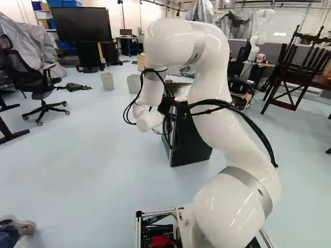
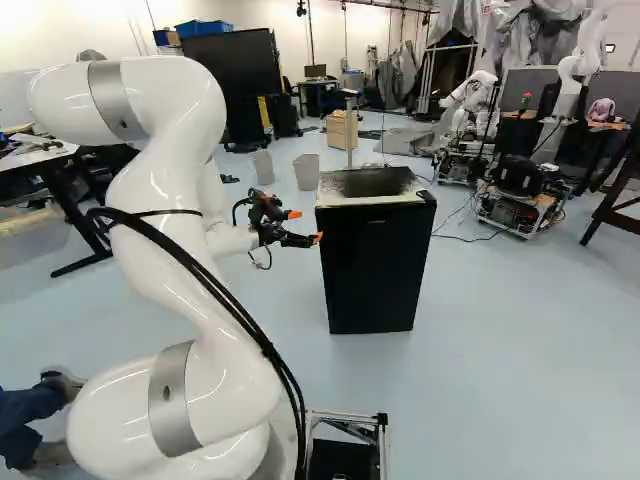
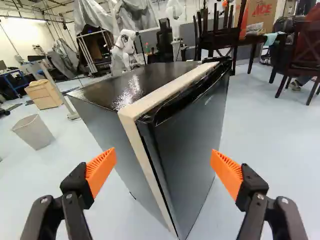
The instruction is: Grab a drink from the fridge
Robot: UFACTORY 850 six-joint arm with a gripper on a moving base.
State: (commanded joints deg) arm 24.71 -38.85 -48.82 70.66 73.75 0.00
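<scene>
In the right base view my gripper (image 2: 306,227) stands just to the left of the small black fridge (image 2: 372,265), near its upper part. The fridge door is closed; no drink can be seen. In the wrist view the gripper (image 3: 163,167) is open, its orange pads wide apart with nothing held. Ahead of it, between the lines of the two fingers, is a vertical edge of the fridge (image 3: 192,145), with a light strip beside the dark door. In the left base view the arm covers much of the fridge.
Two waste bins (image 2: 307,171) and a wooden box (image 2: 341,130) stand behind the fridge. Another robot (image 2: 470,105) is farther back on the right. A person's foot (image 1: 23,227) is at the lower left of the left base view. A dark wooden chair (image 1: 295,72) stands at right.
</scene>
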